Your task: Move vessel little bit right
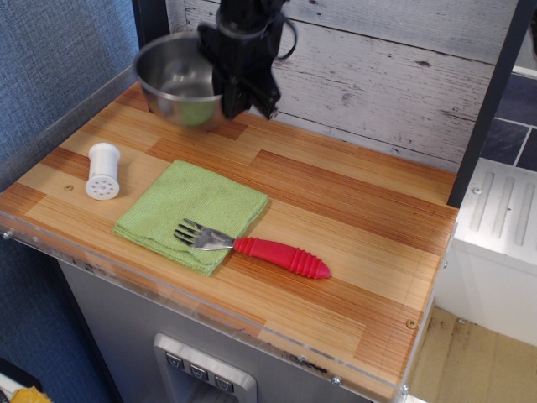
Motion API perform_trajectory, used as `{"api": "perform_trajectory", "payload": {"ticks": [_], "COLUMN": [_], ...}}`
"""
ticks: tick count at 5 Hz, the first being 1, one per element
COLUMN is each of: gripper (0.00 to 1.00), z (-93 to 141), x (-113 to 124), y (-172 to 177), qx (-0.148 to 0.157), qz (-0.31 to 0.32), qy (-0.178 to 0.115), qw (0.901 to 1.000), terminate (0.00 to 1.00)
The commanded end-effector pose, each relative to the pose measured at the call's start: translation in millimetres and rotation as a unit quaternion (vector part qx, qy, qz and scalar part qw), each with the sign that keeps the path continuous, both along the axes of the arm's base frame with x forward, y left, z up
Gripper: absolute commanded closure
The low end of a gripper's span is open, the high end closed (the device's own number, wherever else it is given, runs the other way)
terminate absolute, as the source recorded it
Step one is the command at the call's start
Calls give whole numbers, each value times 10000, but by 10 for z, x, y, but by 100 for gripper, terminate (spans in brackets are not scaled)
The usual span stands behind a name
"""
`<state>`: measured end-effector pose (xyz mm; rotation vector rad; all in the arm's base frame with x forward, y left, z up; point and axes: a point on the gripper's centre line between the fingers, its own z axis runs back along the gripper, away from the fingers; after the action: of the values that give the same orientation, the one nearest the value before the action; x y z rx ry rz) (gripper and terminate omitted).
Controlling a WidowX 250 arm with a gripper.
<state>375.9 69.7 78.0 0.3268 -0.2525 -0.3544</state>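
Pincer [237, 94] clamped on vessel [178, 77] rim, bowl lifted at far left. Best carry it level, short shift right, clear of green cloth [192, 212], w/ gentle set-down.

Green cloth [191, 213] lies flat on the wooden counter [352, 218], folded roughly square, one corner pointing at the counter's front edge. Fork [252, 247] with red ribbed handle: tines rest on the cloth's right front part, handle runs off to the right onto bare wood. White cylindrical shaker [102, 171] on its side, left of the cloth and apart from it, perforated end facing front. Whitewashed plank wall [394, 75] behind the cloth.
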Motion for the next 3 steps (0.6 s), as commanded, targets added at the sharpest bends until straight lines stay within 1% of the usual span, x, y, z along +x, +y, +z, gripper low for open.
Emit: {"api": "perform_trajectory", "payload": {"ticks": [1, 2, 3], "gripper": [100, 100, 100], "z": [403, 340, 267], "x": [-182, -330, -426], "y": [-546, -780, -1039], "qx": [31, -103, -192], "qz": [-703, -1150, -1640], "qy": [-659, -549, -415], "qw": [9953, 9918, 9854], "terminate": [0, 0, 0]}}
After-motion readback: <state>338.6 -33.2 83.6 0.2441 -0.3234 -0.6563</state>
